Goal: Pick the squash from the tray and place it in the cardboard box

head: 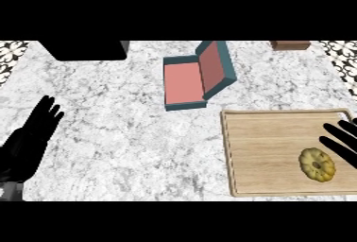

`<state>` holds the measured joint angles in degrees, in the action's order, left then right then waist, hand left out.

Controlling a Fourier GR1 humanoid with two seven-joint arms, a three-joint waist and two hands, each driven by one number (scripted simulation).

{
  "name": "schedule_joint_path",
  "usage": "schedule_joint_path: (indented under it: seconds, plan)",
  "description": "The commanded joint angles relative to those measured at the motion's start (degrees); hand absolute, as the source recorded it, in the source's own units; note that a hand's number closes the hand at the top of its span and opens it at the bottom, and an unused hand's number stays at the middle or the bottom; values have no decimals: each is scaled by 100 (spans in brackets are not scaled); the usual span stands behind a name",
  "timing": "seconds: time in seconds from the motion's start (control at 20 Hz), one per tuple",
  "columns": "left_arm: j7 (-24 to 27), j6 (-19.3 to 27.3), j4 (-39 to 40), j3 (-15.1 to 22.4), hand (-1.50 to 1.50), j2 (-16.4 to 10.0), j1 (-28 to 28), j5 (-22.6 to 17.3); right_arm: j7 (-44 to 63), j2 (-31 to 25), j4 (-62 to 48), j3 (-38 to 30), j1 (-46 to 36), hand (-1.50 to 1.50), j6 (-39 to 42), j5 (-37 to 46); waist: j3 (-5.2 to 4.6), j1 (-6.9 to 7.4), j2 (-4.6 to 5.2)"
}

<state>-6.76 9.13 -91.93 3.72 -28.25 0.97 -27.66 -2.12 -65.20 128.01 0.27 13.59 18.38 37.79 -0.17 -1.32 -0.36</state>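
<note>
Head view: the squash [317, 164] is seen lying on the tray [265, 142], near its right edge and towards the front. The tray is set at the front right corner of the worktop [140, 132]. The right hand [346, 137] is held just behind the squash, released, with nothing grasped. The left hand [31, 137] is rested open by the left edge. The box [185, 80] is placed near the back edge, well apart. The squash could be rolled aside by an off-centre grasp, and the raised flap [216, 61] could be struck during the carry.
</note>
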Motion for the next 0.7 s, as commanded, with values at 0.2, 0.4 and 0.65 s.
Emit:
schedule_joint_path:
  seconds: [0.2,0.4,0.65]
  plan:
    - [-217,74,-58,122,0,197,-327,162,2202,745,497,1563,35,-150,1030,1230,12,159,50]
    - [-460,-157,-229,-154,0,16,-199,42,2663,1160,307,1763,-481,-150,1749,1203,14,174,39]
    - [-471,-531,-191,-580,0,-30,-169,-39,2231,1198,218,1356,-282,-150,1950,1410,17,110,26]
